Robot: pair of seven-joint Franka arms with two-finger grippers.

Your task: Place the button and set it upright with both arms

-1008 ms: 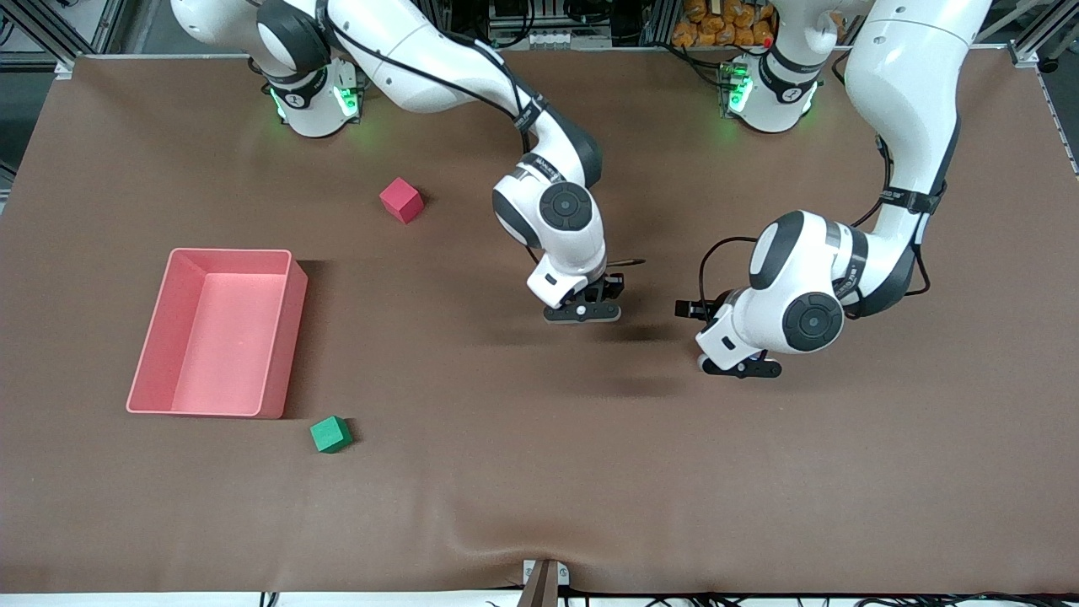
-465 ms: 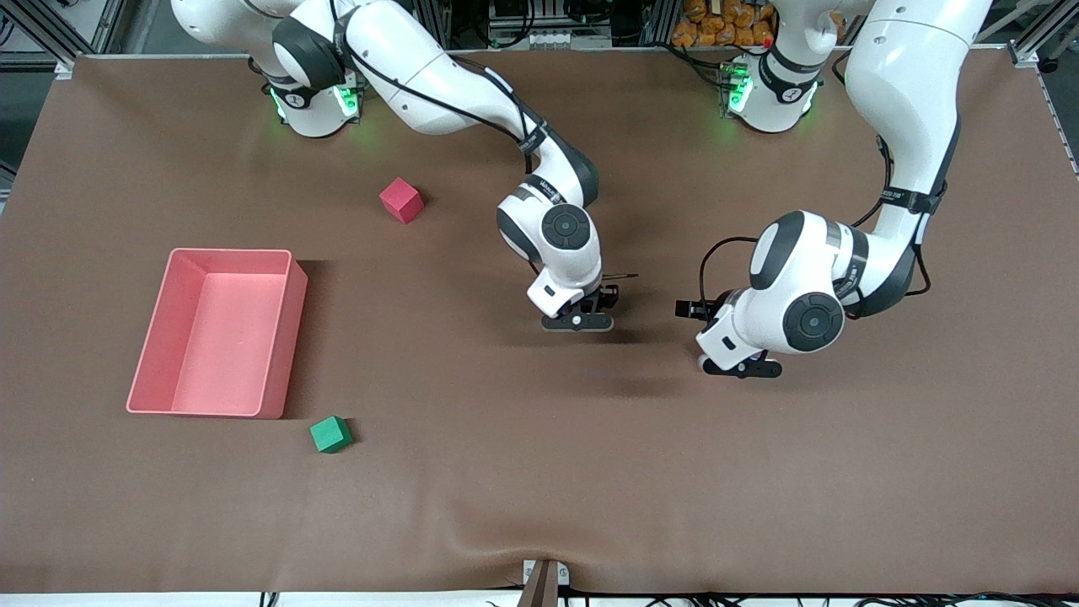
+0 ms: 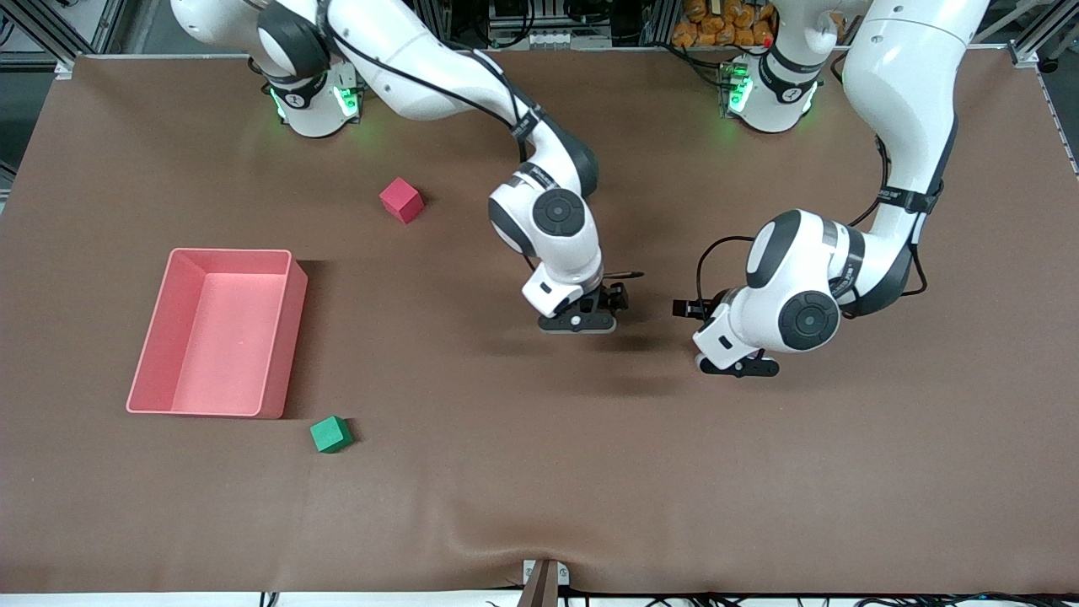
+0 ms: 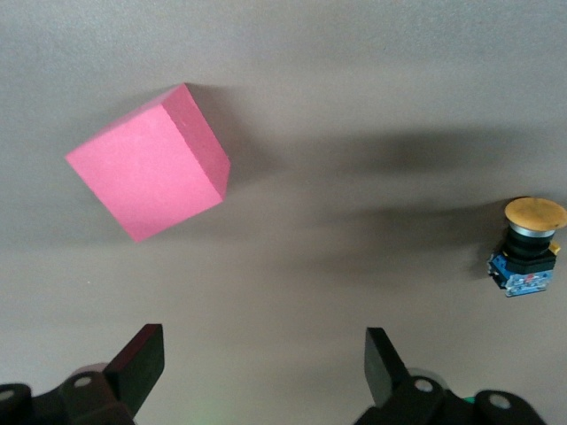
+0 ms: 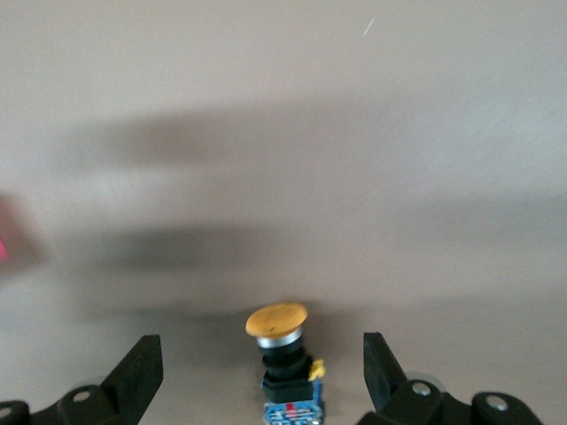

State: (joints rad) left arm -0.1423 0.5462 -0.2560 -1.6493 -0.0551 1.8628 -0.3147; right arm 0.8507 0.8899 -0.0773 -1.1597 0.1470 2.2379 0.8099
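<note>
Two white jointed arms work over the brown table mat (image 3: 539, 472): the left gripper (image 3: 740, 366) hangs with fingers spread near the mat's middle, the right gripper (image 3: 578, 324) just beside it, also spread, holding nothing. Directly under the right gripper lies the tiny orange-capped, black-bodied push-button (image 5: 285, 359), seemingly on its side; the pink rectangular plastic bin (image 3: 278, 337) lies toward nine o'clock. Best lift straight up, fingers wide, without brushing the cap.

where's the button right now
The button lies on its side on the table between the open fingers of the right hand, near mid-table, hidden under that hand in the front view.
</note>
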